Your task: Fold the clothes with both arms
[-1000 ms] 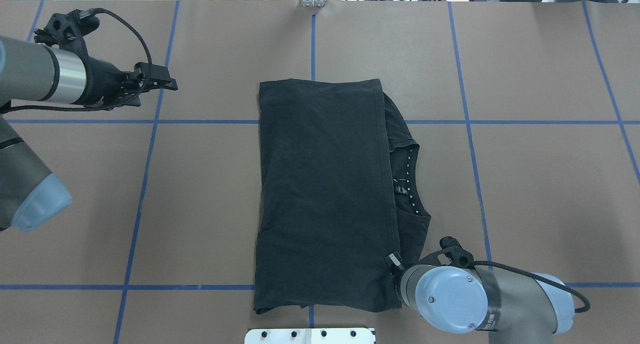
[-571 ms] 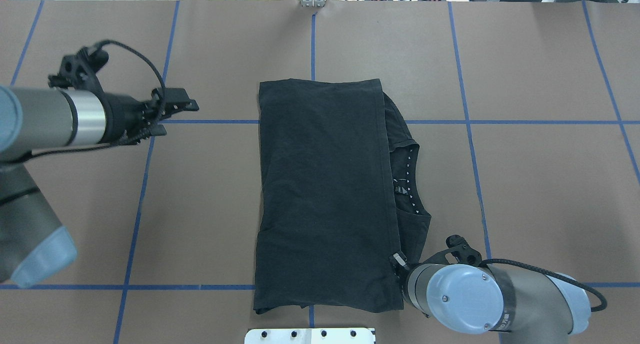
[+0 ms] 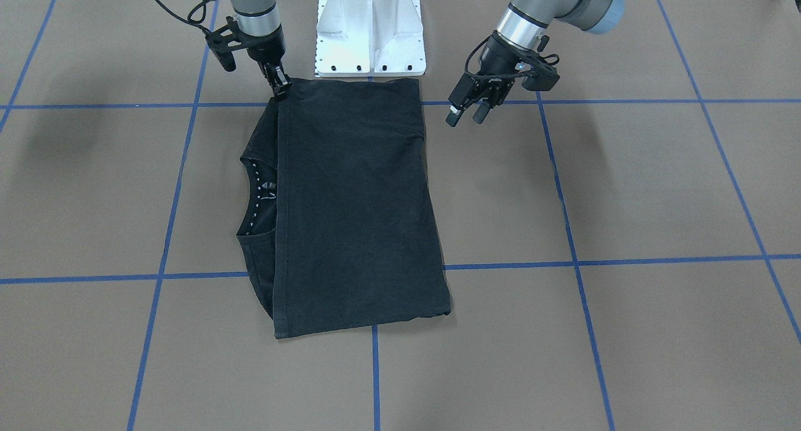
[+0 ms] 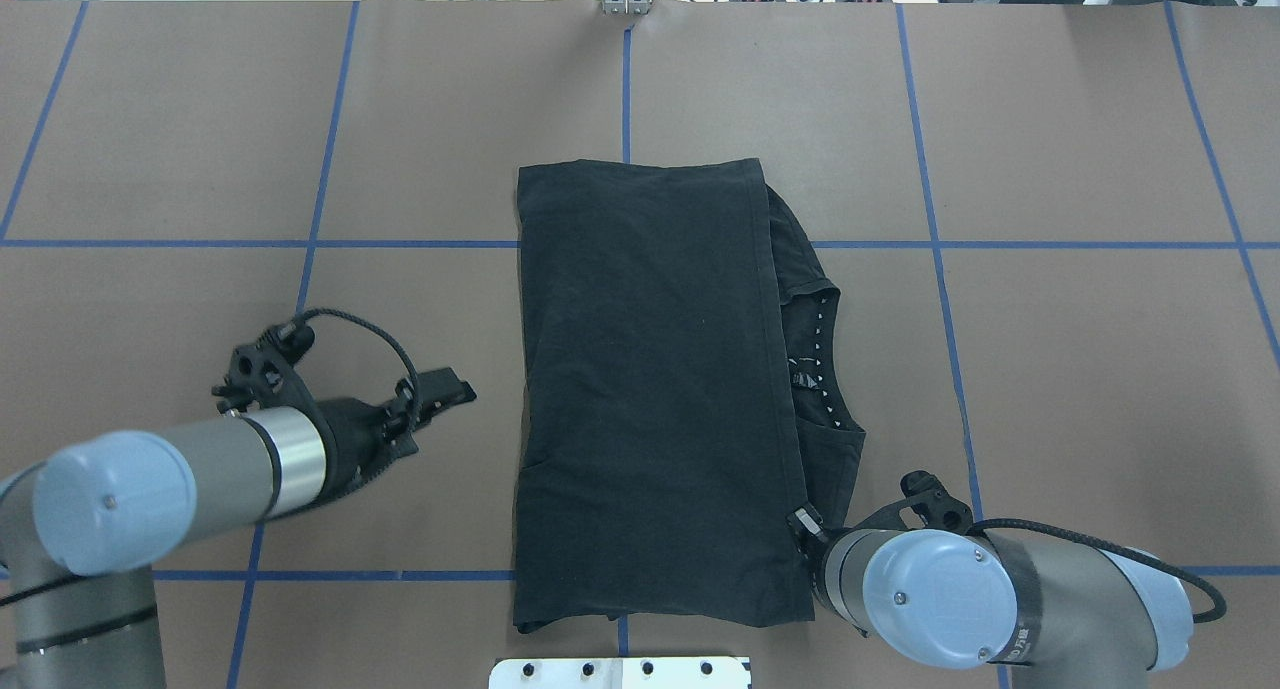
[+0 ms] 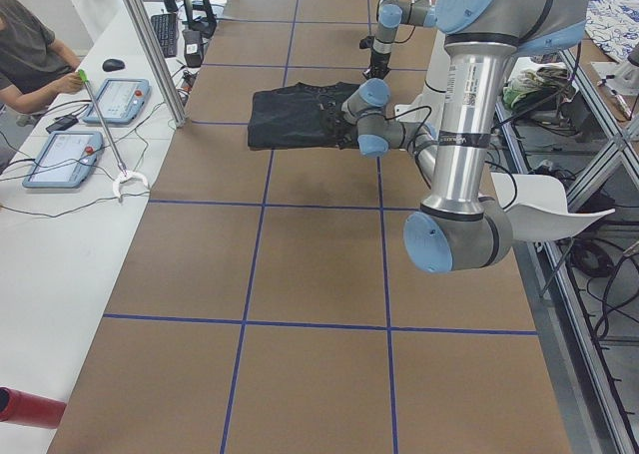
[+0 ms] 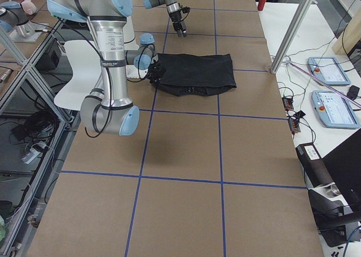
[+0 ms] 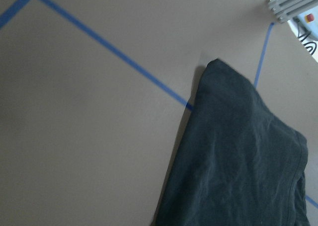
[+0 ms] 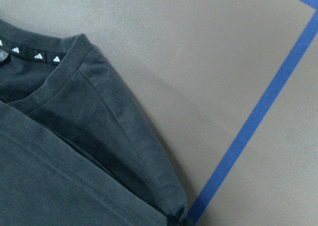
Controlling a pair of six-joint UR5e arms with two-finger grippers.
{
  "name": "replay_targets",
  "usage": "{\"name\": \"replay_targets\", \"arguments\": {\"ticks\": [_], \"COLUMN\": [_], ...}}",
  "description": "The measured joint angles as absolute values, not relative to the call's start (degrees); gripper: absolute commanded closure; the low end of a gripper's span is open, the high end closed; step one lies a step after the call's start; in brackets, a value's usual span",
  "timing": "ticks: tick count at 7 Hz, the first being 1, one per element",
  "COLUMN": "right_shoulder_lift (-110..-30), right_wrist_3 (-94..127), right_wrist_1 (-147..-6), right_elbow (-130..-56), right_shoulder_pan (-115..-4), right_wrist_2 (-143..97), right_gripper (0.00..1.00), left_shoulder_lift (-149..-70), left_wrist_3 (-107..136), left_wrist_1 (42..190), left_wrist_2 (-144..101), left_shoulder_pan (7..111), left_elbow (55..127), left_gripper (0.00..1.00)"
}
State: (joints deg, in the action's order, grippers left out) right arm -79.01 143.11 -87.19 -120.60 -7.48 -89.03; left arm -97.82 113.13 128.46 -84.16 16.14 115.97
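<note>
right wrist-mounted: white triangle logos (image 8: pixel 36 56) in t-shirt (image 8: pixel 84 151) collar (image 8: pixel 69 51); right pincer (image 3: pixel 281 92) clamps corner (image 8: pixel 171 211); left pincer (image 3: pixel 466 113) apart.

— Where's the T-shirt (image 4: pixel 650 389)?
— Flat at mid-table. It's black, folded into a long strip running near to far, and the collar (image 4: pixel 822 354) with its little white triangles peeks out along the right edge.
— And the two grippers?
— The right gripper (image 3: pixel 280 88) is pinched on the shirt's near right corner. The left gripper (image 3: pixel 464 115) hangs just off the shirt's left side, jaws apart, touching nothing.
</note>
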Motion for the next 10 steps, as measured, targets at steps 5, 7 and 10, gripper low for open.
{"name": "replay_targets", "arguments": {"ticks": [5, 7, 10], "right_shoulder_lift": [-78.8, -78.7, -78.6], "right_wrist_3": [143.0, 143.0, 143.0], "right_wrist_1": [-87.2, -87.2, -87.2], "right_elbow": [-120.7, -120.7, -120.8], "right_shoulder_pan": [-7.4, -7.6, -7.9], "right_wrist_2": [-89.4, -89.5, -89.9], "right_gripper": [1.00, 1.00, 1.00], "left_shoulder_lift": [-99.9, -100.9, -104.0], "left_wrist_3": [114.2, 114.2, 114.1], "left_wrist_1": [127.8, 127.7, 125.0], "left_wrist_2": [-83.3, -83.2, -83.3], "left_shoulder_pan": [3.8, 2.7, 2.6], "left_elbow": [112.9, 111.8, 110.0], "left_gripper": [0.22, 0.24, 0.27]}}
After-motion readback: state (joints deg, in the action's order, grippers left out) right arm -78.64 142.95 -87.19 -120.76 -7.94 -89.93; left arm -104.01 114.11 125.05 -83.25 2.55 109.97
